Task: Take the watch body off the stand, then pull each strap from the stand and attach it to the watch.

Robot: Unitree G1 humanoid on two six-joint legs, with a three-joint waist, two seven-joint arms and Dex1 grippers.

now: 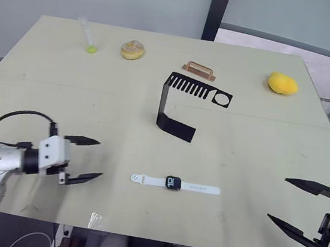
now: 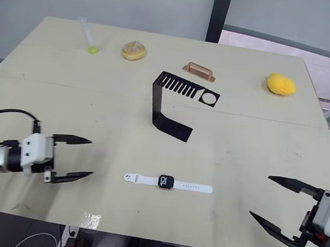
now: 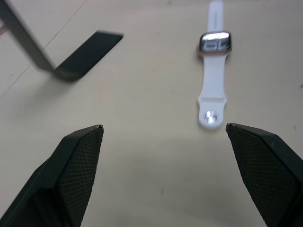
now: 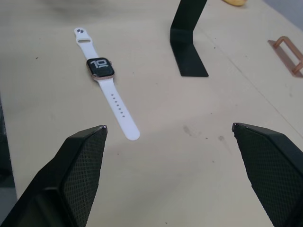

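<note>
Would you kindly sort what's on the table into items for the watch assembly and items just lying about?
For the job:
- watch body
- two white straps, joined to it
- black stand

Lying about:
- copper handle piece
- yellow lemon-like object
- doughnut-like item
- clear tube with green end

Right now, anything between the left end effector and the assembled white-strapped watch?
Nothing. Bare beige tabletop separates the open left end effector from the white-strapped black watch, as the left wrist view also shows.
</note>
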